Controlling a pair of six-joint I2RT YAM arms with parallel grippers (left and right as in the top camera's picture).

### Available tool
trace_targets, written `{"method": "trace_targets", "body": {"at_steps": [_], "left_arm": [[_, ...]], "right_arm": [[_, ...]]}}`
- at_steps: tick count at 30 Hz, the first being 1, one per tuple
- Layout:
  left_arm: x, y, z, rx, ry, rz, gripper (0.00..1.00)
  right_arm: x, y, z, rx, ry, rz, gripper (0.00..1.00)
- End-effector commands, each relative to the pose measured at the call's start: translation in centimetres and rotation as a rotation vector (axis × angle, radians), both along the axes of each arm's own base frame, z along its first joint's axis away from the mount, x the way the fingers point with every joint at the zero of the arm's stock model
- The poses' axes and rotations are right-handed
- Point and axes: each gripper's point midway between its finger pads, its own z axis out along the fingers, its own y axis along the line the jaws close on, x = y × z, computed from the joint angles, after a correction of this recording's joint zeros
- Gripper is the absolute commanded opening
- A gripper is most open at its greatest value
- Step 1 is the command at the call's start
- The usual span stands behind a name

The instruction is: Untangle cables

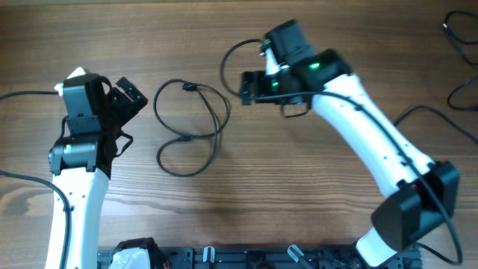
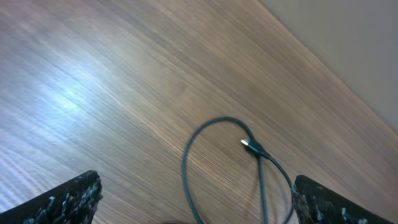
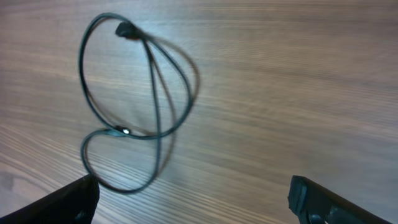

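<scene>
Cable point(image 1: 185, 139) lies loose on desk point(image 1: 299, 194) in crossed loops, just ahead of left claw point(image 2: 202, 199) and ahead-left of right claw point(image 3: 196, 202). Both claws spread wide, empty; likely poised to take separate strands.

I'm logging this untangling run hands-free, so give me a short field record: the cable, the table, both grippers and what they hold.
surface: wooden table
cable: one thin black cord, lying loose in a figure-eight loop between the two arms
plug: lies on the upper loop
left gripper: open, holding nothing, pointed at the cable
right gripper: open, holding nothing, cable ahead of it
task status: cable not yet gripped
</scene>
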Motion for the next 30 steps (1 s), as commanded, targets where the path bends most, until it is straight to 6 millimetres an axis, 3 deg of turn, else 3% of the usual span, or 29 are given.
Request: {"method": "trace_targets", "body": {"at_steps": [1,6,12,18,23,30], "left_arm": [[-0.4,2.2,0.5,0.031,-0.003,0.061,1.0],[-0.9,4.3,0.4,0.03,-0.001,0.123,1.0],[-1.2,4.4,0.2,0.028,0.014,0.128,1.0],[-1.4,4.3,0.0,0.026,0.026,0.128,1.0],[-1.6,4.3,-0.2,0.024,0.035,0.127,1.0],[-1.7,4.3,-0.3,0.023,0.041,0.127,1.0]], "right_arm": [[-0.7,2.2,-3.4,-0.015,0.081,-0.089,1.0],[-2.5,6.1,-6.1,-0.021,0.121,-0.023,0.99],[-3.8,9.5,-9.5,0.002,0.197,-0.126,0.92],[-4.8,10.0,-12.1,-0.058,0.22,-0.181,0.84],[-3.9,9.9,-13.4,-0.099,0.161,-0.278,0.6],[-3.0,11.5,-15.8,-0.077,0.135,-0.277,0.56]]}}
